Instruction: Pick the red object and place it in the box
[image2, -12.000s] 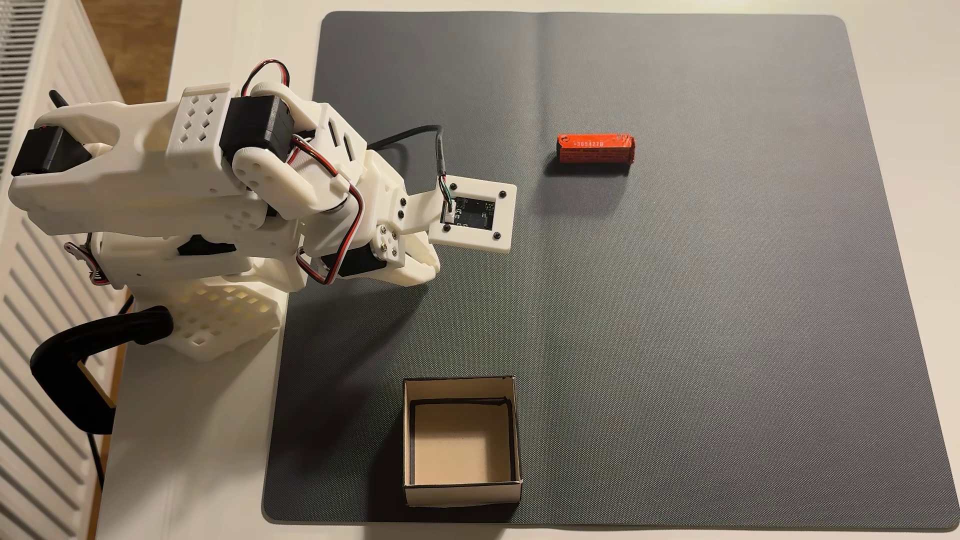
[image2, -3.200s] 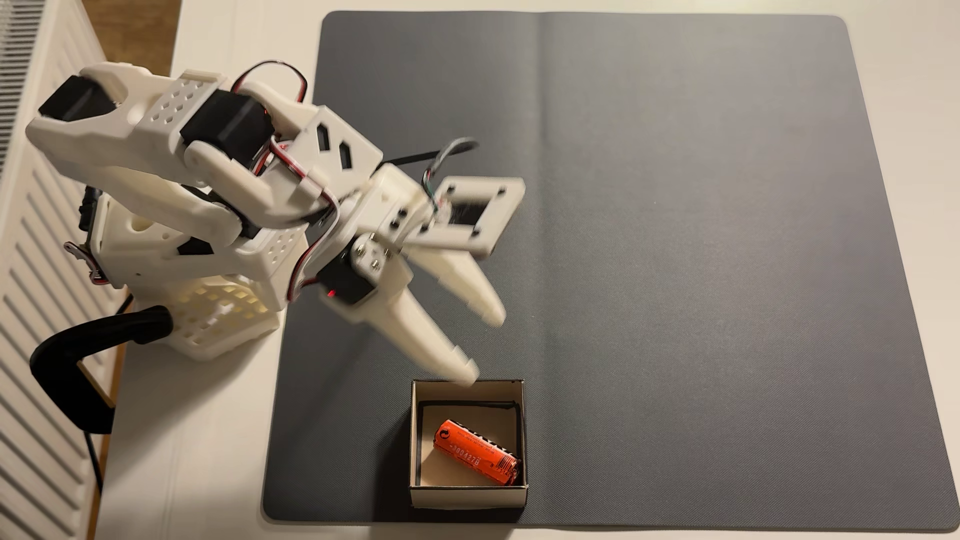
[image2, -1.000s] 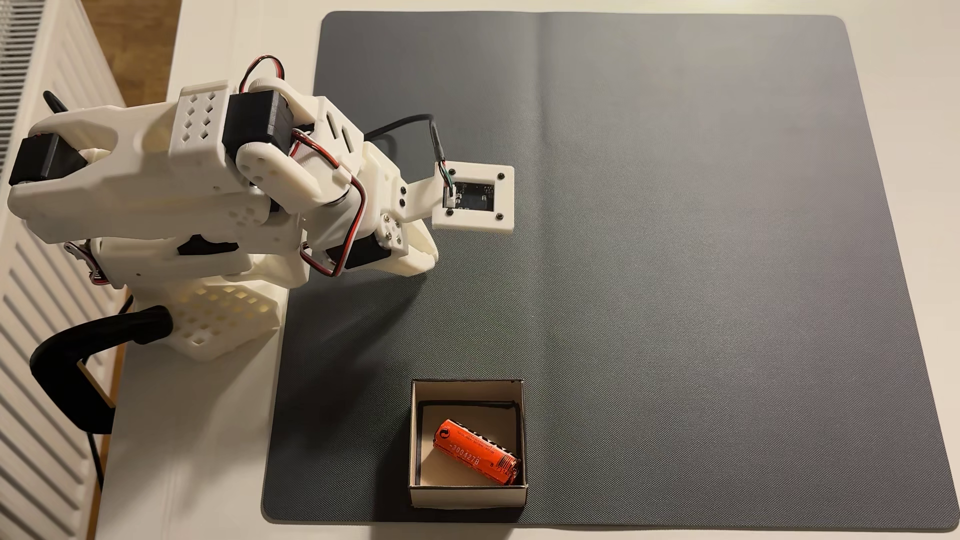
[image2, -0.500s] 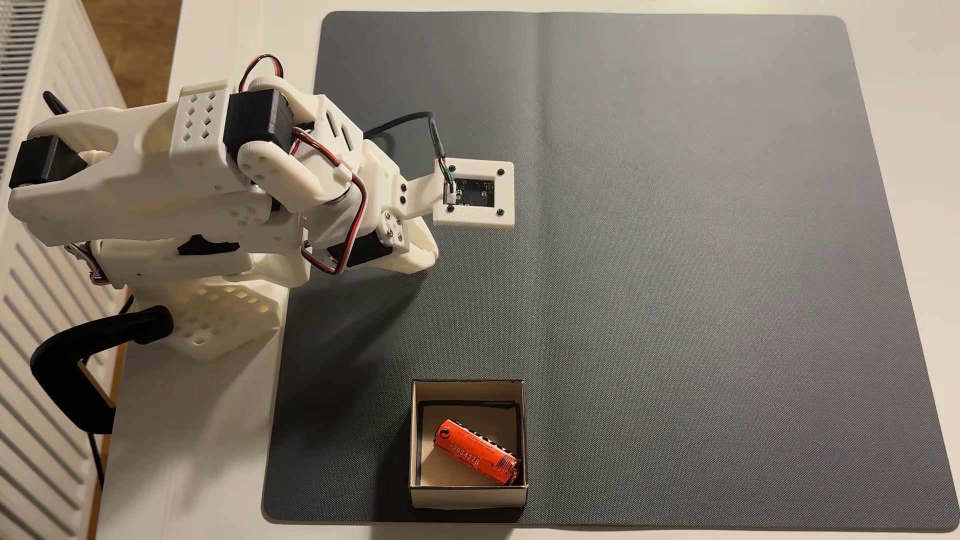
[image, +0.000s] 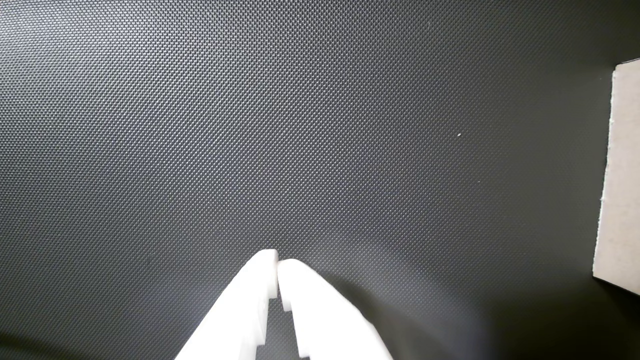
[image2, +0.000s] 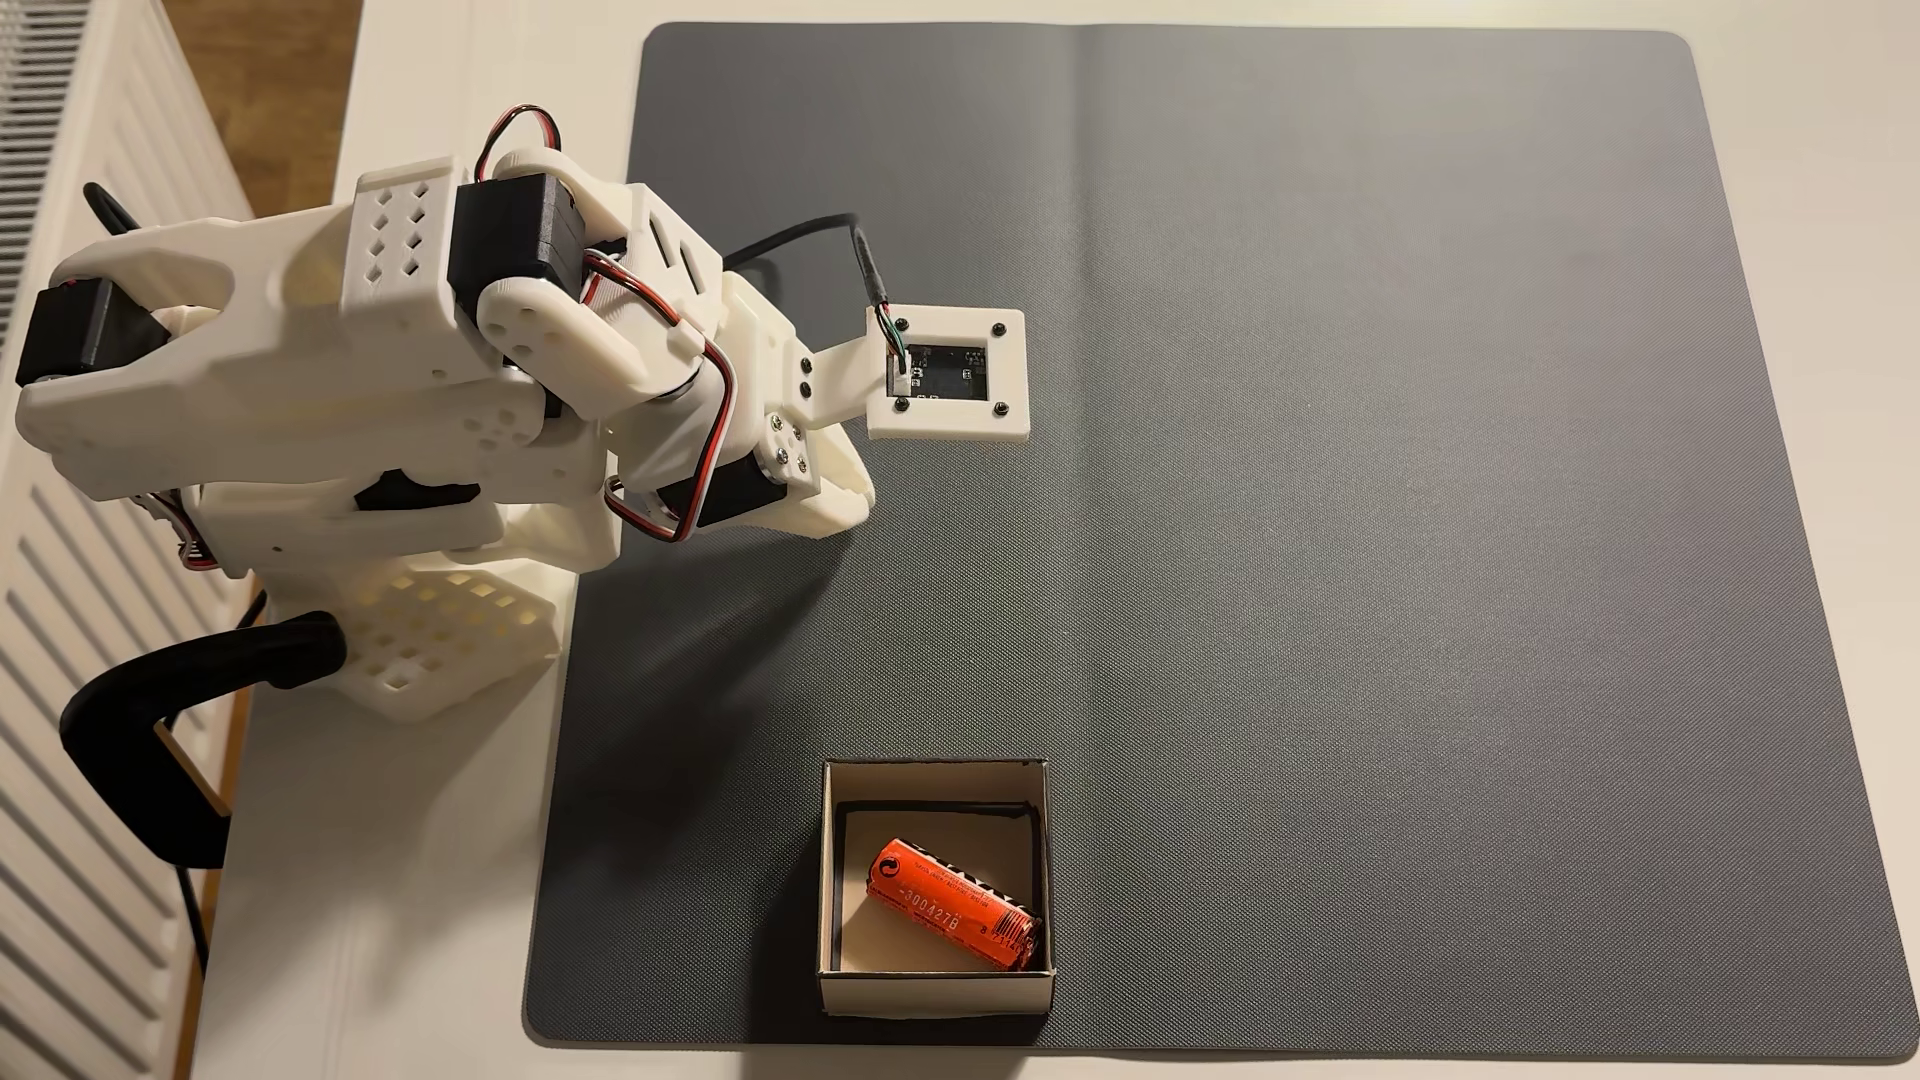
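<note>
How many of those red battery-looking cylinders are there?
1. The red cylinder lies slantwise on the floor of the small cardboard box at the near edge of the grey mat. None seems hidden.

In the wrist view the box (image: 620, 175) gets chopped off at 3 o'clock. Print on the red object (image2: 951, 906) is too tiny to read in the fixed view, and the gripper (image2: 847, 498) tips are tucked under the arm.

White table (image2: 436, 935) under grey mat (image2: 1351, 519); white radiator (image2: 62, 623) (left), wood floor (image2: 270, 93).
</note>
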